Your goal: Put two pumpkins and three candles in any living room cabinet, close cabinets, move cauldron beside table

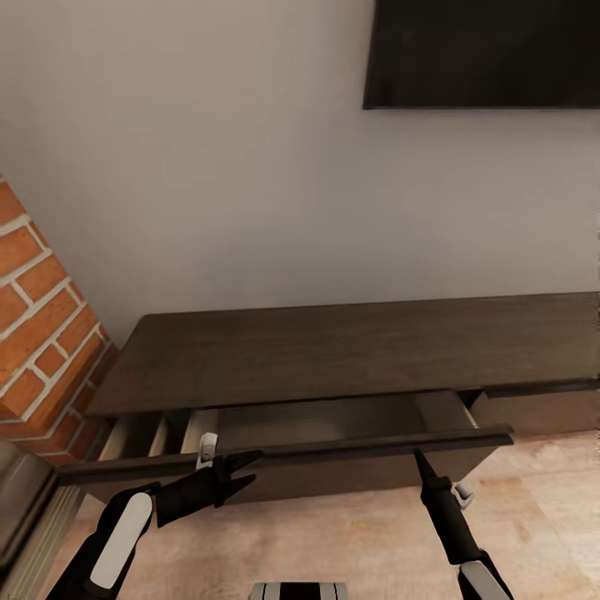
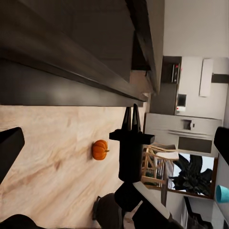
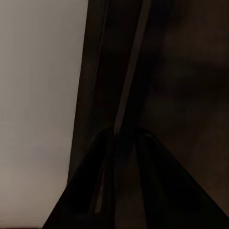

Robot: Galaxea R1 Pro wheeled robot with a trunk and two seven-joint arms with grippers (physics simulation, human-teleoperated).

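Standing open, one drawer (image 1: 333,421) of the cabinet (image 1: 350,354) showed nothing inside. The right gripper (image 1: 419,460) had its jaws nearly together on the drawer's front edge, gripping it. The left gripper (image 1: 242,471) had its jaws spread, empty. One pumpkin (image 2: 99,150) lay on the floor (image 2: 52,152) beside the cabinet.

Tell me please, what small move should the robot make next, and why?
Probably keep hold of the drawer's front edge and back away to pull it further open. The cabinet drawer stands partly pulled out and looks empty, the right gripper has hold of its front edge, and the pumpkin lies on the floor.
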